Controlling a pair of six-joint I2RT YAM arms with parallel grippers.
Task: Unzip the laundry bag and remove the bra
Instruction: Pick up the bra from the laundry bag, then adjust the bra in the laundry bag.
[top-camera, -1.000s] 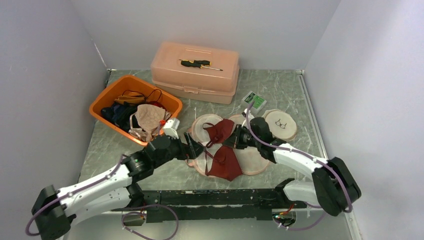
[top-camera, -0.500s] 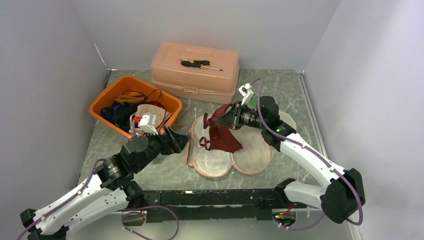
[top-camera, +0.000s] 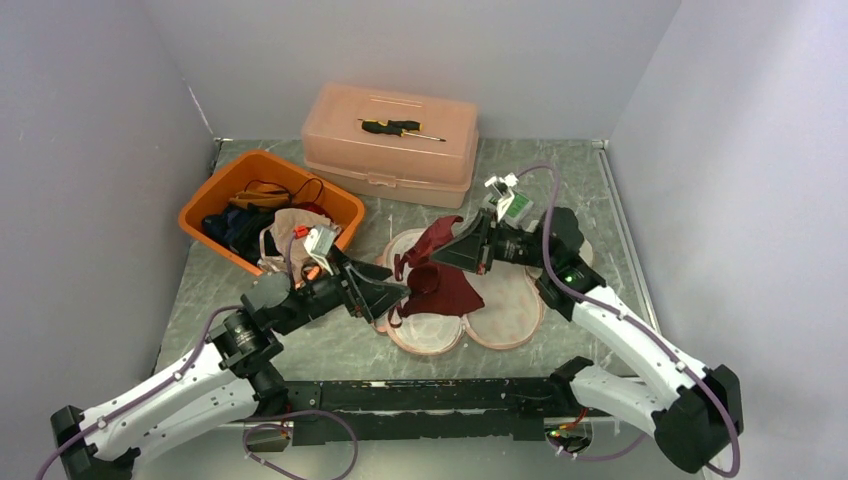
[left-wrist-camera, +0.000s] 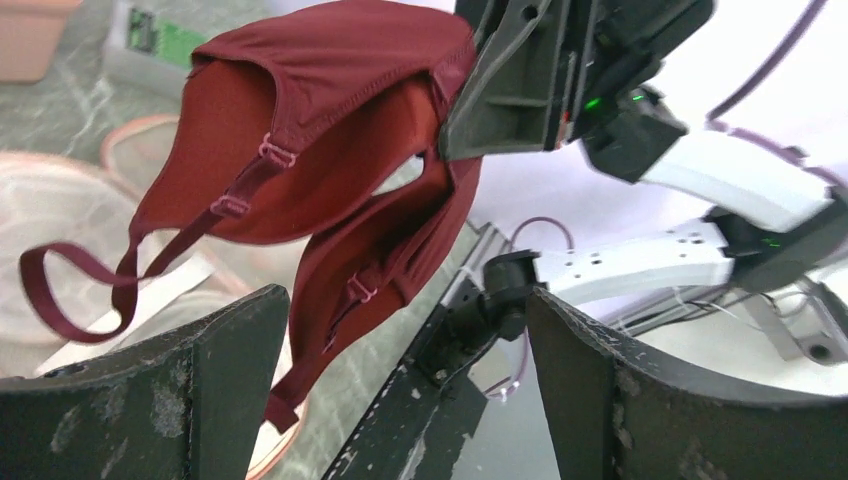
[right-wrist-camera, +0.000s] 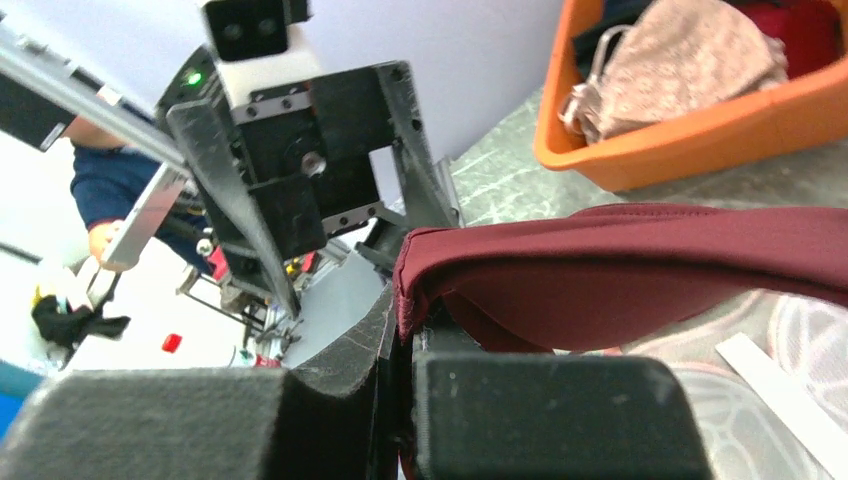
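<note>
Bra (top-camera: 445, 288) first: the dark red one is up off the table (top-camera: 570, 170) near the middle, hanging from your right gripper. Now look from the left. At ten o'clock on the table sits an orange bin (top-camera: 200, 212) full of clothes. Next is your left gripper (top-camera: 393, 292). It is high and points toward three o'clock. Its two fingers (left-wrist-camera: 210, 390) are wide apart and nothing is between them. In the left wrist view the bra (left-wrist-camera: 330, 150) hangs just in front of those fingers, with one strap loop drooping down. At twelve o'clock is a pink box (top-camera: 390, 150) with a screwdriver (top-camera: 400, 127) lying on its lid. Under the bra, the pink mesh laundry bag (top-camera: 512, 305) lies flat on the table with its round parts spread out. You cannot tell from above if the bra's low end touches the bag. Your right gripper (top-camera: 447, 252) comes in from three o'clock and points toward nine o'clock. Its jaws are pinched tight on the bra's edge, and the right wrist view shows the red cloth (right-wrist-camera: 650, 270) squeezed between the two black fingers (right-wrist-camera: 540, 420). A small green thing (top-camera: 516, 205) lies on the table just behind that arm, at about one o'clock.
</note>
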